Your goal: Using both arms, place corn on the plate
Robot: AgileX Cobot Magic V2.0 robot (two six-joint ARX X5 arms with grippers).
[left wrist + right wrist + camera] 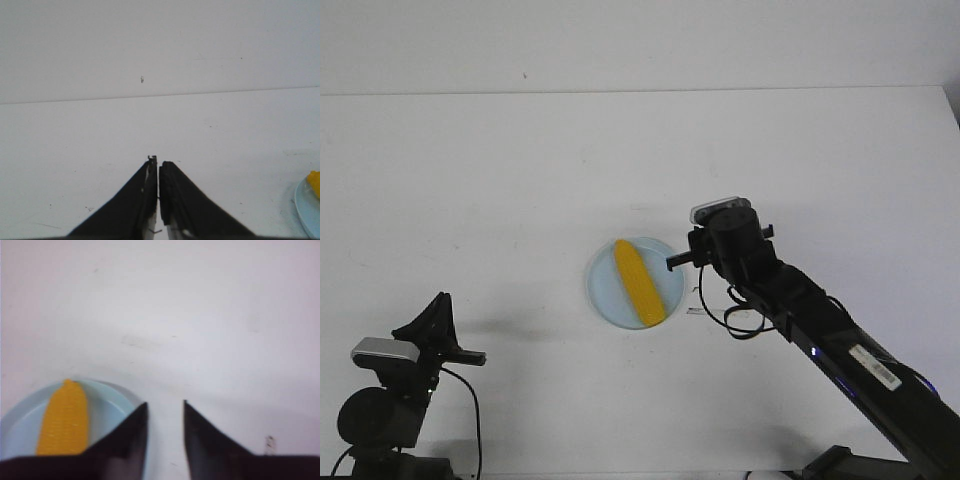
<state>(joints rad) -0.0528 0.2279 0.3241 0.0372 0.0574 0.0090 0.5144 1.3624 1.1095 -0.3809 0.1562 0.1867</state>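
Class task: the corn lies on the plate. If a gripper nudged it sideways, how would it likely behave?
The corn looks rounded and smooth, so it would probably roll. The plate has a low rim, which may barely stop it. It seems stiff, not floppy.

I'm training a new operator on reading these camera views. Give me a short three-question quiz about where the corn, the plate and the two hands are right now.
1. True or false: the corn lies on the plate.
2. Which hand is beside the plate's rim? A) left hand B) right hand
3. Fill in: the right hand's fingers are ____, with nothing between them.

Key:
1. True; the corn lies diagonally across the plate.
2. B; the left hand sits far off, near the table's near left corner, fingers closed together.
3. Open (apart); the corn is free of both hands.
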